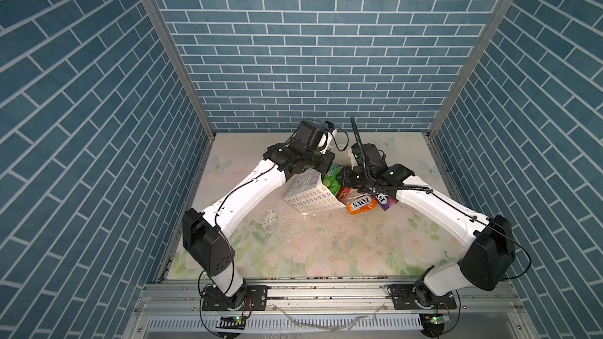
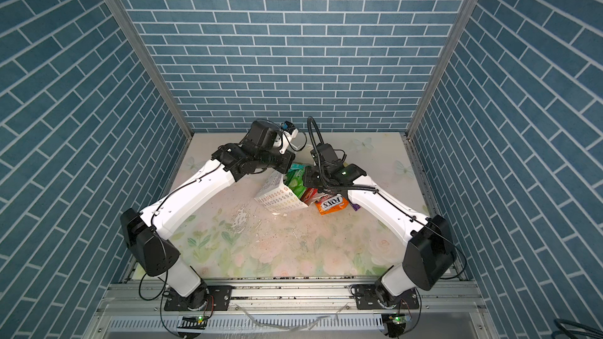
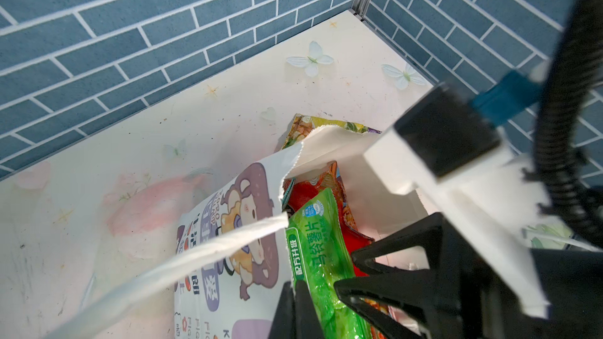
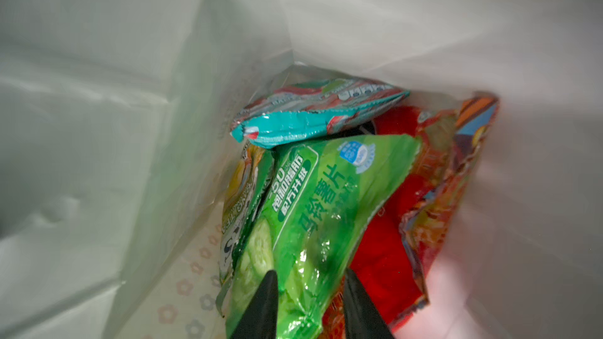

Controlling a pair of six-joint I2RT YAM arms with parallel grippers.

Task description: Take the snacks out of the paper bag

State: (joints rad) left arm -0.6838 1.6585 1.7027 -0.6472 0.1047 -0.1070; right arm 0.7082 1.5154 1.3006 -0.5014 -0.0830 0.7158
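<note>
Three snacks out (orange packet point(image 1: 360, 205), purple packet point(image 1: 388, 203), yellow packet); left gripper point(image 3: 295, 283) pinches bag point(image 1: 313, 198), right gripper point(image 4: 310, 275) spread.

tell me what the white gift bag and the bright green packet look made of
White gift bag: matte paper, it seems, given the zigzag-cut rim and stiff creases. Bright green packet: probably glossy plastic film, going by its sharp highlights and crinkles.

Both top views are brightly, evenly lit, with soft shadows on the table point(image 1: 326, 239) and brick lines point(image 1: 49, 109) bowed at the edges. Inside the paper bag point(image 4: 98, 109) the light is dimmer, perhaps filtered; glare is seen on the green packet point(image 4: 326, 223).
</note>
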